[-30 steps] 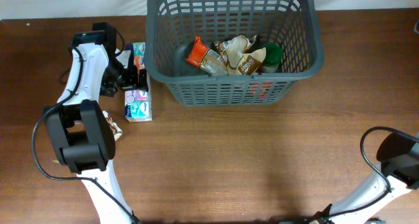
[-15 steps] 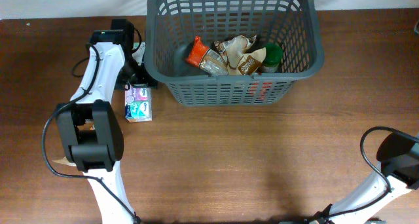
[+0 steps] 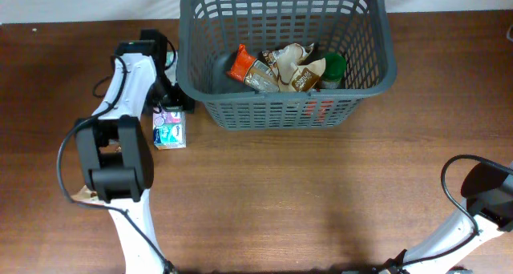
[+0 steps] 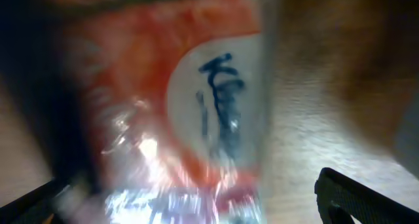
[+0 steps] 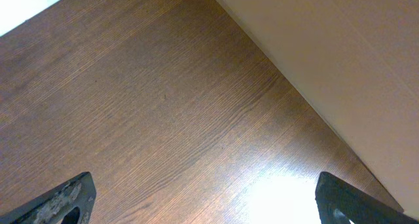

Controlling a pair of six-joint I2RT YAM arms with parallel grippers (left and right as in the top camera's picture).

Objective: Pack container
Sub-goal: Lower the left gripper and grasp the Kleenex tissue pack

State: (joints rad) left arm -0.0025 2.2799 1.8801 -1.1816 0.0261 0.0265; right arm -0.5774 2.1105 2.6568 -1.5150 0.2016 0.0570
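Brown wooden counter (image 3: 304,194) all round. Up close, the left jaws stand wide, a blurred orange-red glossy packet (image 4: 163,119) filling the space between them. Just to their right sits the large dark grey slotted plastic basket (image 3: 280,114). Far off, the right jaws spread wide over wood grain.

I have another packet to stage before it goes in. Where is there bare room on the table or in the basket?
The table is bare in front of the basket and right of it. Inside, the base's left end is free; packets crowd its middle and right. Left of the basket is tight: left arm and box.
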